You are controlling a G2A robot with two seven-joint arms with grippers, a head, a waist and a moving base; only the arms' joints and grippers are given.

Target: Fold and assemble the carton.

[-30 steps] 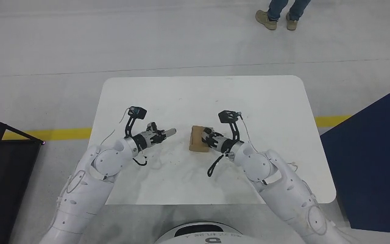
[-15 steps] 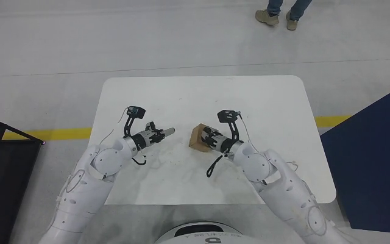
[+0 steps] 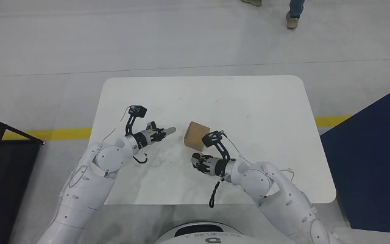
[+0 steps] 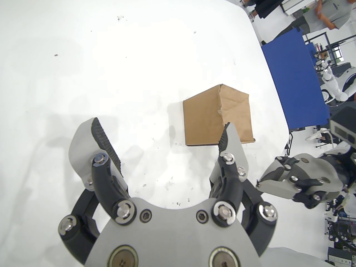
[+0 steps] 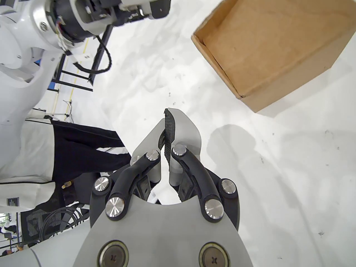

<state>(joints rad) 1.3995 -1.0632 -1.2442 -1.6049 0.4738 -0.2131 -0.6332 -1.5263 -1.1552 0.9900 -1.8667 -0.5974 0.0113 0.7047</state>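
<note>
White table (image 3: 262,104) being occupied near its middle by a folded brown carton (image 3: 197,135), carton being touched by neither gripper, left gripper (image 3: 167,131) being held just beside it with jaws spread wide, right gripper (image 3: 196,161) being held near it, jaws pressed together on nothing.

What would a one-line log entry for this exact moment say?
carton: resting on table, no gripper touching | left gripper: open, beside carton | right gripper: shut, empty, apart from carton
</note>
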